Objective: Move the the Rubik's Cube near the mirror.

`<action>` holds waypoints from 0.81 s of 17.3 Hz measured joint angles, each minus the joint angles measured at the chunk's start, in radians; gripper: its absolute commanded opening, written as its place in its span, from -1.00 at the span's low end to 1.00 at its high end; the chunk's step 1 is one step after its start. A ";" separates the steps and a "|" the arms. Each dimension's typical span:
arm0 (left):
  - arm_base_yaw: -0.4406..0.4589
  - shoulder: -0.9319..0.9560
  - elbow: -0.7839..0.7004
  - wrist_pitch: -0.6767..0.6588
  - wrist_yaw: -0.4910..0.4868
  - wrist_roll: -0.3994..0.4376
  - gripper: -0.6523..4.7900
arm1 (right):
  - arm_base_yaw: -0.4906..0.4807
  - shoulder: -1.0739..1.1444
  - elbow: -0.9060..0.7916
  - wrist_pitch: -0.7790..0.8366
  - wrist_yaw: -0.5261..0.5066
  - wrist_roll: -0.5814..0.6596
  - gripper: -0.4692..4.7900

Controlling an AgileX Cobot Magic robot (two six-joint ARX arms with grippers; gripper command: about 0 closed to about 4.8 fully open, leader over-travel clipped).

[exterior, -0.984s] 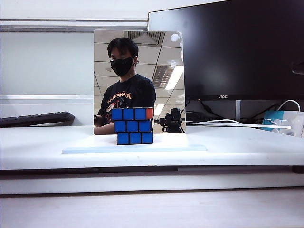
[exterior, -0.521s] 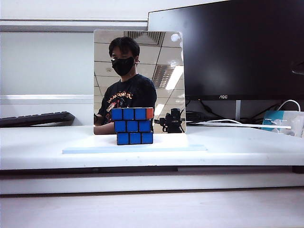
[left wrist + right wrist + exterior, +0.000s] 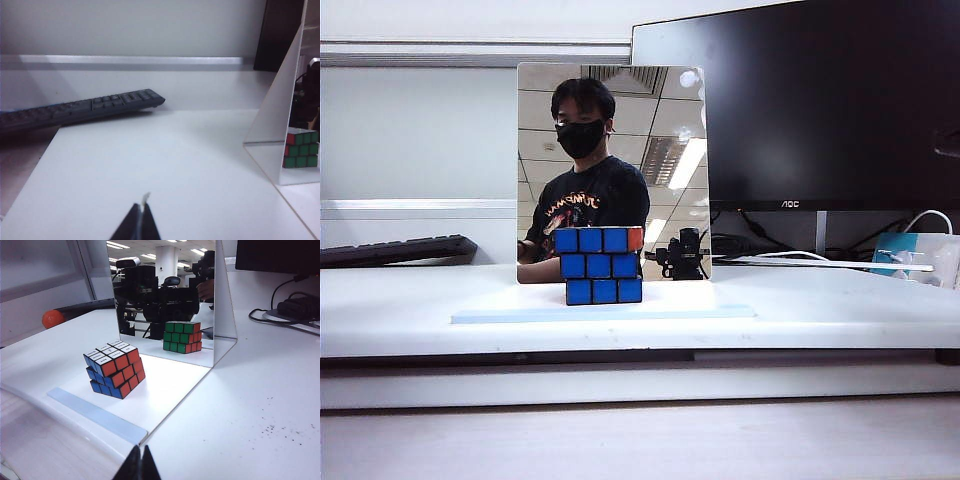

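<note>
Rubik's Cube standing on the pale base of the mirror, just in front of the upright glass and slightly left of the panel's centre in the exterior view. Its blue face is toward that camera, with a sliver of orange-red at the upper right corner; the layers sit slightly twisted against one another. In the right wrist view the Rubik's Cube shows a white top, an orange-red side and a blue side, and rests on the base with a clear gap to the mirror, whose glass returns a green and red reflection of it.

The left tool is closed, its fingertips pressed together and holding nothing, low over the white counter and well apart from the mirror, which that view sees edge-on. A dark keyboard lies at the back of the counter.

The right tool is likewise closed and empty, its fingertips together, near the front corner of the base and apart from the cube.

Behind the mirror stands a black AOC monitor; the keyboard lies to the left in the exterior view. An orange ball sits farther off in the right wrist view.
</note>
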 measured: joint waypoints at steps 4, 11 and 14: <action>0.000 0.000 0.000 -0.012 0.000 0.000 -0.78 | 0.000 0.000 0.000 0.000 0.000 0.000 -0.82; 0.000 0.000 0.000 -0.013 0.000 0.000 -0.78 | 0.000 0.000 0.000 0.000 0.000 0.000 -0.82; 0.000 0.000 0.000 -0.015 0.000 0.000 -0.78 | 0.000 0.000 0.000 0.000 0.001 -0.002 -0.82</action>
